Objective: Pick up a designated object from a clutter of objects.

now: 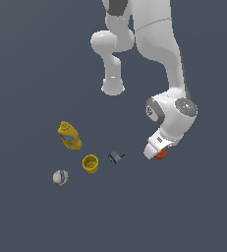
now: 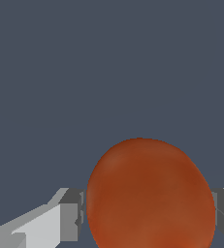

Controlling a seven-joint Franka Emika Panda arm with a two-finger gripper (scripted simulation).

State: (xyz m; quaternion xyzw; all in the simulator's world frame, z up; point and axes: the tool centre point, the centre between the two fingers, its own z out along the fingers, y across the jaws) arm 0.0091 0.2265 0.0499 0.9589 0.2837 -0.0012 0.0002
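The orange-red ball fills the space between my two fingers in the wrist view, with a pad against each of its sides. In the exterior view only a small part of the ball shows, under my hand toward the exterior view's right. My gripper is shut on it, close to the floor. The rest of the clutter lies to the exterior view's left: a tiny grey-blue piece, a yellow cup, a whitish-purple ball and a yellow bottle with a blue label.
The arm's white base stands behind the clutter. The floor is plain dark grey-blue. The grey-blue piece is the nearest item to my gripper.
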